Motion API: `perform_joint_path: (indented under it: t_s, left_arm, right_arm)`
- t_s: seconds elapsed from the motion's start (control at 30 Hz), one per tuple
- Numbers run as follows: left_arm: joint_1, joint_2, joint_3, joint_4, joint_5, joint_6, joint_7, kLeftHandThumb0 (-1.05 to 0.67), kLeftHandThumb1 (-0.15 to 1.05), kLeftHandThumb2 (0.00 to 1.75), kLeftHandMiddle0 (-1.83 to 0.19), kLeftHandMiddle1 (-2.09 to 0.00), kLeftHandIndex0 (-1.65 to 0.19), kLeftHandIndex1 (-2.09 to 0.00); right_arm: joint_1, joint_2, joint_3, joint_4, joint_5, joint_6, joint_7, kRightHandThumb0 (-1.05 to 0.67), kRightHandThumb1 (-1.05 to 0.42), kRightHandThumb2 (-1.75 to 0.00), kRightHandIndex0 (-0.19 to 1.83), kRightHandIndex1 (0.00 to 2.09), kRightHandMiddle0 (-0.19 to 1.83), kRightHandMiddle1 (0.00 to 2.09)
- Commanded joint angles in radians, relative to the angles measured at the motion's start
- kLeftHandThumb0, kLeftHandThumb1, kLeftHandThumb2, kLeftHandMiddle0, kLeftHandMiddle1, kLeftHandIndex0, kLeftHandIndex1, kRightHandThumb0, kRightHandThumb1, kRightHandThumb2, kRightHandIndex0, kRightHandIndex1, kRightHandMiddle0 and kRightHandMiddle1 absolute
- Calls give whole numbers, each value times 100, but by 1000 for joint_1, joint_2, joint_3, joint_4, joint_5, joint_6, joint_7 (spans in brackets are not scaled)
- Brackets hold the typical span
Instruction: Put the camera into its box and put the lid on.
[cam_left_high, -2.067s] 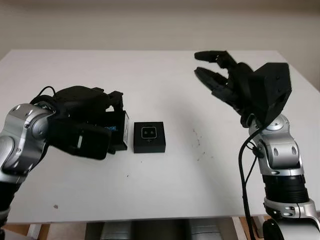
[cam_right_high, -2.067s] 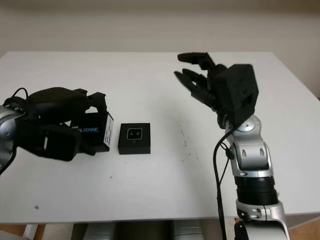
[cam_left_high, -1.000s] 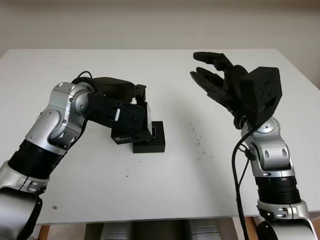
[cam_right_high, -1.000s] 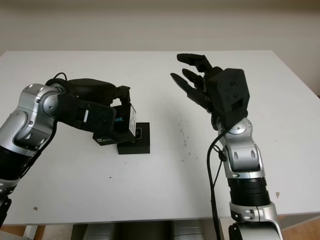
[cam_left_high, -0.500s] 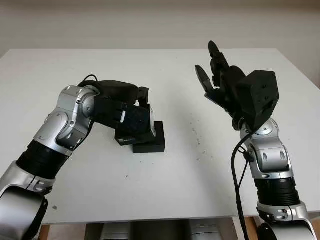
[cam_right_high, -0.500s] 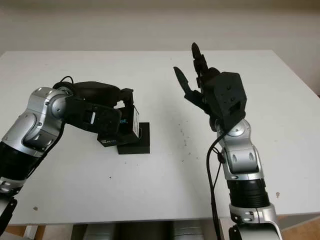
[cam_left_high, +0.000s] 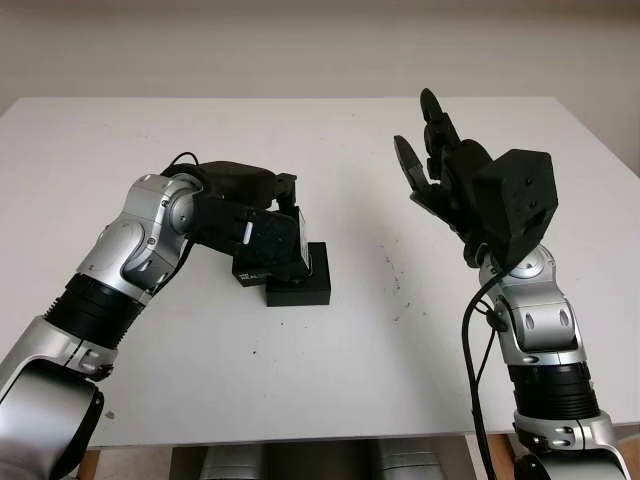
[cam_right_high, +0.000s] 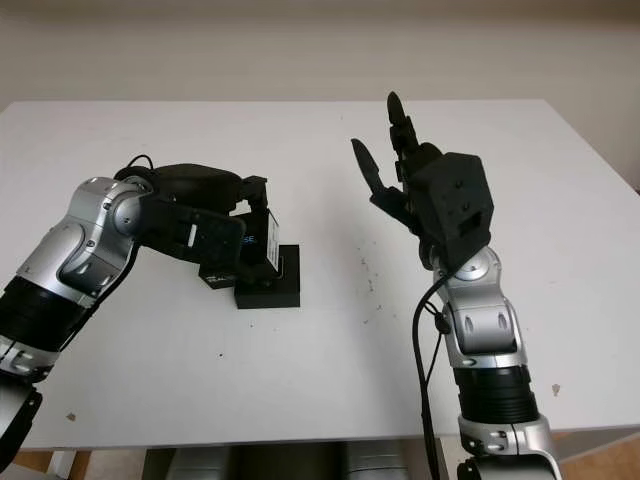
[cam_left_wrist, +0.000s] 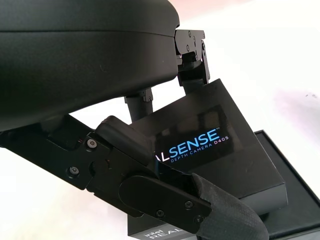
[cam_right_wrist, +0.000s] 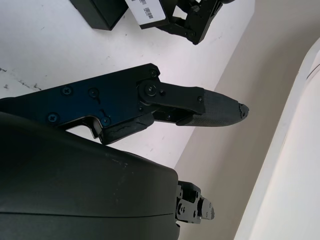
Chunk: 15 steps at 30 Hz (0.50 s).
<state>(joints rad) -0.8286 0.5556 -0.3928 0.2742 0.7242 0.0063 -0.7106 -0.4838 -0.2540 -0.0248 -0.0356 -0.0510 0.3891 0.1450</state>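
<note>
Misalignment is the chief risk: the left hand (cam_left_high: 262, 238) has its fingers clamped on the flat black cardboard lid printed "SENSE Depth Camera" (cam_left_wrist: 210, 145), holding it tilted, its low edge at or just above the near-left rim of the open black square box (cam_left_high: 310, 285). If lowered at this angle, the lid would probably catch one wall and push the light box across the white table (cam_left_high: 320, 370), or seat crooked. Whether lid and rim actually touch cannot be told. The box sits just beyond the hand, toward table centre, partly covered by the lid; the camera inside it is hidden. The right hand (cam_left_high: 432, 165) is open, raised well apart at the right.
</note>
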Motion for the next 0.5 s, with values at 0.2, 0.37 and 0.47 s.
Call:
perform_joint_path:
  t_s: [0.2,0.37,0.47]
  left_arm:
    - [-57,-33,-10,75,-36,-55,28,-20,105,29,-77,-209,-26,-198]
    - [-75,-52,-19,89,-40,-48,14,-22,105,27,-60,-209,17,-183]
    - [-73,-58,-28,70,-26,-21,1,-22,105,25,-63,-209,-11,-207]
  right_arm:
    - [2,2,-7,-24,3,11,-5,-67,-105,-56,-19,4,-17,5]
    - [4,0,-5,-21,1,5,-4,-68,-105,-57,-19,3,-17,5]
    - [7,4,-7,-20,6,0,-4,-70,-105,-57,-19,1,-18,5]
